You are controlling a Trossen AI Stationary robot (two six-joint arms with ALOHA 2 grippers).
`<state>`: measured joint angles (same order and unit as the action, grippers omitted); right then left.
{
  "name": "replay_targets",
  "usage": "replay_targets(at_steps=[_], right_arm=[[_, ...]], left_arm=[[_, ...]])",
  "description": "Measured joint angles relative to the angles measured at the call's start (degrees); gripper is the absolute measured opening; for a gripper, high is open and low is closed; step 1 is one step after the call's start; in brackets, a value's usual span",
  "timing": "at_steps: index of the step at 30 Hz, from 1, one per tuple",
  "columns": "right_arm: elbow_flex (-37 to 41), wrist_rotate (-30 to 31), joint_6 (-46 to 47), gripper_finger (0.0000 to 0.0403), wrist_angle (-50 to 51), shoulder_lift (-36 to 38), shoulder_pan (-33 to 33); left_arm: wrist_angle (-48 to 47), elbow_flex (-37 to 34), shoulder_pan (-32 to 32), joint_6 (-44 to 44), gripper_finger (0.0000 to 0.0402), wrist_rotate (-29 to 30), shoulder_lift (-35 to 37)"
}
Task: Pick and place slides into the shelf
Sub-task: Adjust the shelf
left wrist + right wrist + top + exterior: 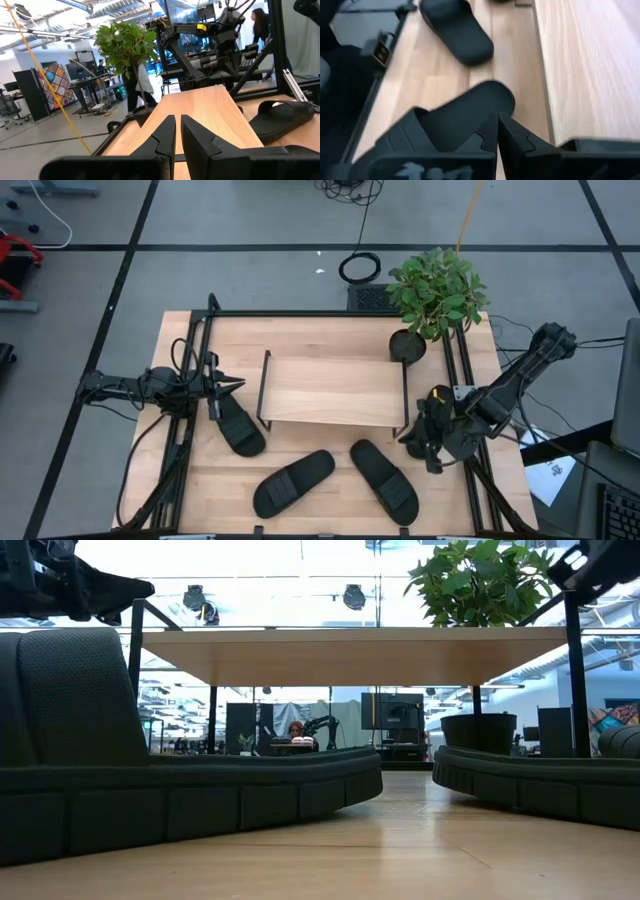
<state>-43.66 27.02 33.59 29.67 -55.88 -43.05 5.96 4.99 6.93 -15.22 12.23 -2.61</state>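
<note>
We're between picks: none of the slides is on the shelf (335, 390) yet, its top board is bare, and nothing shows on the lower tier from the low view. Three slides show from above, all on the worktop (300, 340) in front of the shelf: one by its left front corner (238, 426), one in the middle (293, 482), one right of centre (384, 478). We can't find the fourth.

Right tool (432, 450) sits just off the shelf's right front corner, well above the worktop, fingers pressed together on nothing; its wrist view shows a slide (455, 120) right ahead of the fingertips. Right arm reaches in bent from the right side.

Left tool (222, 387) hangs at the shelf's left end, above the left slide, fingers nearly together, holding nothing. Left arm lies stretched level from the left.

Next move, we reckon: spread the right fingers, drop onto the nearest slide's strap, pinch, lift, place.
</note>
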Motion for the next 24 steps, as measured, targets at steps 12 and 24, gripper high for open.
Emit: replay_targets(at_steps=[12, 24], right_arm=[[0.0, 8.0, 7.3, 0.0000, 10.8, -1.5, 0.2], [-0.5, 8.6, 2.0, 0.0000, 15.1, 0.0, 1.2]], left_arm=[[-0.3, 0.0, 0.0, 0.1, 0.0037, 0.0, 0.0], [-0.4, 0.0, 0.0, -0.5, 0.0037, 0.0, 0.0]])
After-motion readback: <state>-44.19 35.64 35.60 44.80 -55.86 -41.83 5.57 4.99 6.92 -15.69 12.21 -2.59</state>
